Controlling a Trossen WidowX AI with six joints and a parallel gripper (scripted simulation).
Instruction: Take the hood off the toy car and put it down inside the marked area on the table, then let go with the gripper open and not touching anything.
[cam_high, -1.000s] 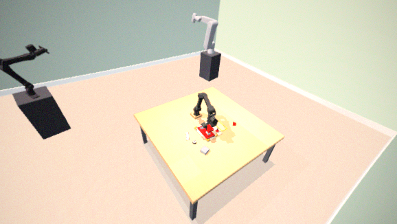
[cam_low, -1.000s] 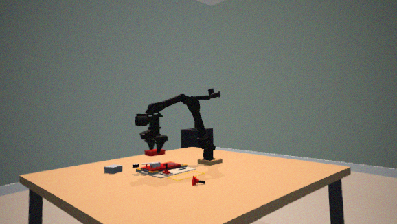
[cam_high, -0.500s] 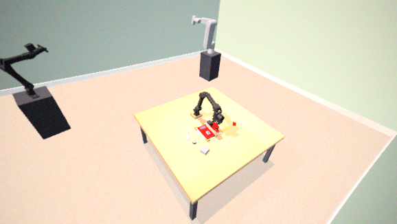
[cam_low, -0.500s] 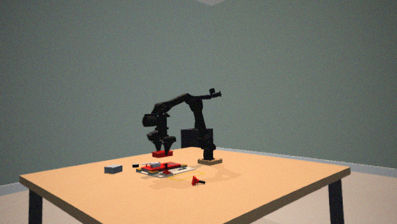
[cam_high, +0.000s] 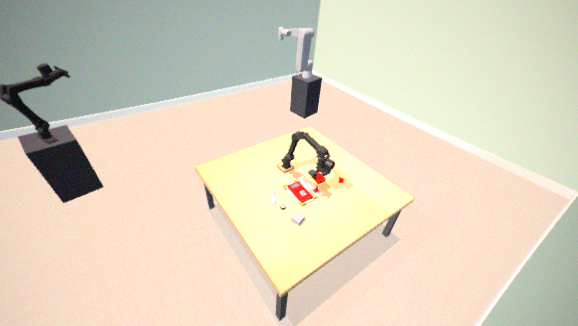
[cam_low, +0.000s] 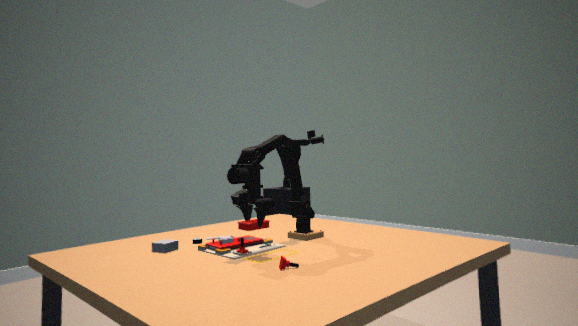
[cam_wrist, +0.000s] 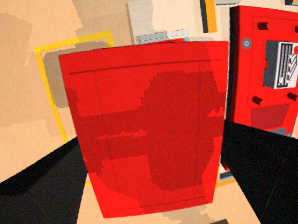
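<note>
The red hood (cam_high: 318, 179) (cam_low: 253, 225) (cam_wrist: 150, 120) is a flat box-like panel, held level above the table and clear of the car. My gripper (cam_high: 318, 176) (cam_low: 254, 222) (cam_wrist: 150, 134) is shut on it, with one black finger at each side. The toy car (cam_high: 298, 190) (cam_low: 232, 243) (cam_wrist: 244, 75) lies to the right of the hood in the wrist view, its engine block and pegs uncovered. The marked area is a yellow outline (cam_wrist: 75, 41); its left and upper lines show in the wrist view, and the hood hides much of the rest.
A red part with a black stem (cam_high: 341, 180) (cam_low: 283, 263) lies apart from the car. A small red part (cam_high: 316, 190) (cam_low: 242, 246) stands beside the car. A grey block (cam_high: 298, 218) (cam_low: 165, 246), a small dark piece (cam_high: 283, 206) (cam_low: 197, 241) and a white strip (cam_high: 273, 198) lie beyond it.
</note>
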